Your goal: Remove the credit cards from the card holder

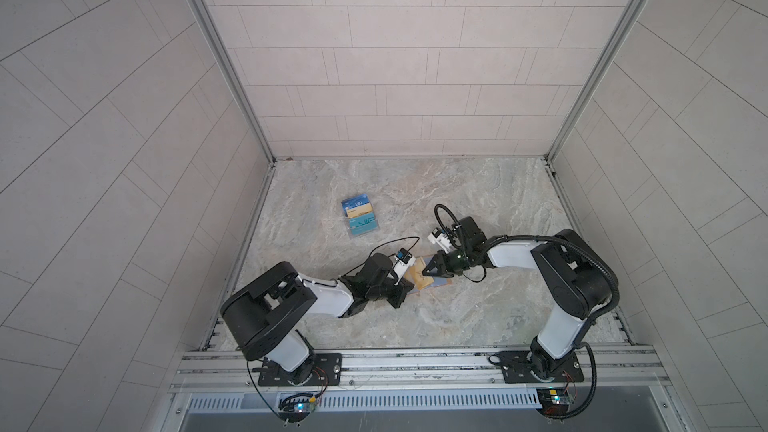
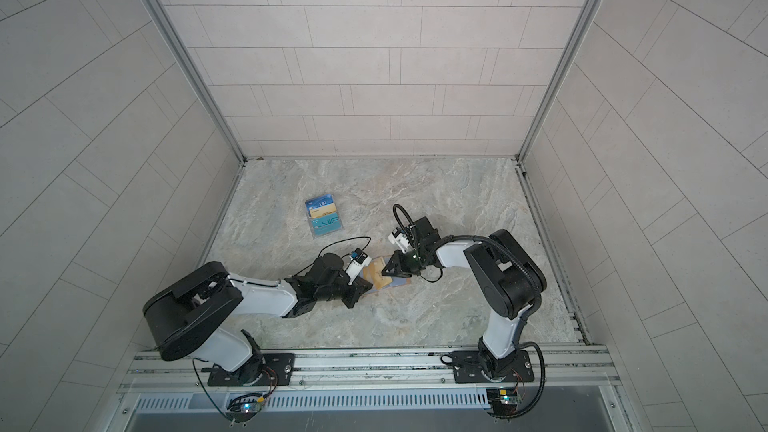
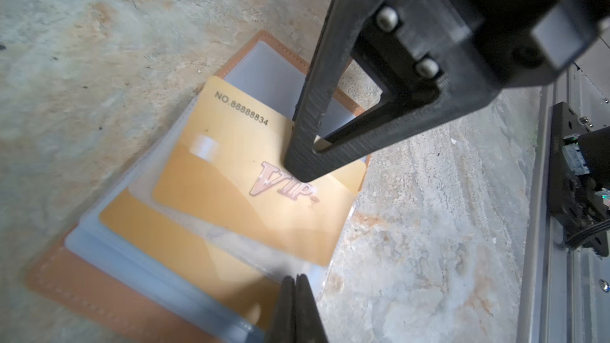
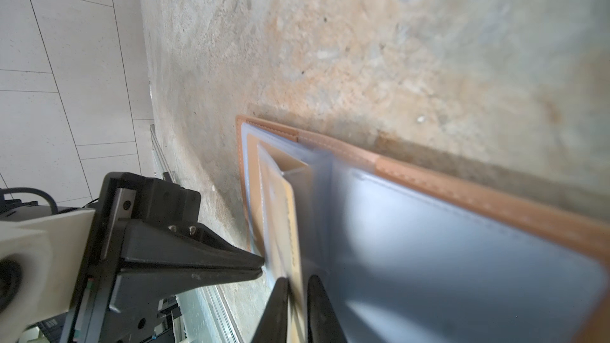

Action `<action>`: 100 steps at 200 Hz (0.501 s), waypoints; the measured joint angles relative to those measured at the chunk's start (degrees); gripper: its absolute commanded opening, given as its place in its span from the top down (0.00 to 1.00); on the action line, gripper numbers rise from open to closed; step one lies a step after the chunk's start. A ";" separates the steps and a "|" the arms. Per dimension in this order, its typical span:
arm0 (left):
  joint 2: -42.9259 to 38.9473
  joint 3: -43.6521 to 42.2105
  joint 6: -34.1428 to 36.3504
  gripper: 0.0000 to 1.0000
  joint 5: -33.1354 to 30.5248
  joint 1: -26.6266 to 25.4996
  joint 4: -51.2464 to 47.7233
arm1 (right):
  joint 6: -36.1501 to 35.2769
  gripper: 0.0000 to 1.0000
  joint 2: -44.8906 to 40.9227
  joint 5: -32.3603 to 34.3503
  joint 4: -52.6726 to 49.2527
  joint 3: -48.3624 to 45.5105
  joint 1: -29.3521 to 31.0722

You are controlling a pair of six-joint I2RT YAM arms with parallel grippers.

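Right gripper is straddling one edge of the gold card. Its jaws are only a crack apart, and honestly I can't tell if it's pinching the card or just bracketing it. Left gripper is fully closed, tips down on the plastic sleeves right across from it. Looks to me like it's pinning things in place.

Card holder lies opened out flat directly under both of them. Progress-wise I'd call it mid-extraction: the gold card is still mostly in its sleeve and overlaps the holder, not set down anywhere yet. A second gold card sits tucked in a sleeve on the left gripper's side, so that one's left to do. No dark blue card that I can spot in the holder.

A pile of blue, gold and teal cards lies well beyond the left gripper, away from the bases.

Room-wise: pale tiled walls on three sides, marble-look tabletop, aluminium rail under the arm bases.
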 measured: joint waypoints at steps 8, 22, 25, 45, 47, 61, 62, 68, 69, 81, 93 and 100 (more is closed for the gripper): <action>0.00 0.02 -0.13 1.00 0.02 -0.02 0.00 | 0.33 0.83 0.00 -0.07 0.61 -0.33 -0.11; 0.02 0.00 -0.20 1.00 0.00 0.00 0.02 | 0.98 0.81 0.00 -0.26 1.70 -0.98 -0.46; 0.04 0.00 -0.20 1.00 0.00 0.00 0.02 | 1.25 0.81 0.00 -0.31 1.95 -1.16 -0.57; 0.04 0.00 -0.20 1.00 0.00 0.00 0.04 | 2.29 0.81 -0.17 -0.79 3.61 -2.25 -1.42; 0.04 0.02 -0.20 1.00 0.00 0.00 0.04 | 2.51 0.81 -0.17 -0.90 3.89 -2.38 -1.51; 0.07 0.02 -0.20 1.00 0.00 0.00 0.07 | 3.08 0.83 -0.22 -1.42 4.90 -2.99 -1.95; 0.09 0.00 -0.20 1.00 0.00 0.00 0.07 | 3.26 0.83 -0.22 -1.44 4.96 -3.06 -1.97; 0.09 0.00 -0.22 1.00 0.00 0.00 0.09 | 3.41 0.85 -0.22 -1.60 5.25 -3.21 -2.12; 0.09 0.00 -0.20 1.00 0.00 0.00 0.09 | 3.56 0.85 -0.22 -1.62 5.33 -3.23 -2.16; 0.11 0.00 -0.22 1.00 0.00 0.00 0.11 | 3.93 0.88 -0.22 -1.92 5.90 -3.48 -2.29; 0.11 0.02 -0.22 1.00 0.00 0.00 0.11 | 4.17 0.90 -0.22 -2.19 6.29 -3.56 -2.29; 0.13 0.02 -0.22 1.00 0.00 0.00 0.13 | 4.28 0.90 -0.22 -2.40 6.54 -3.58 -2.29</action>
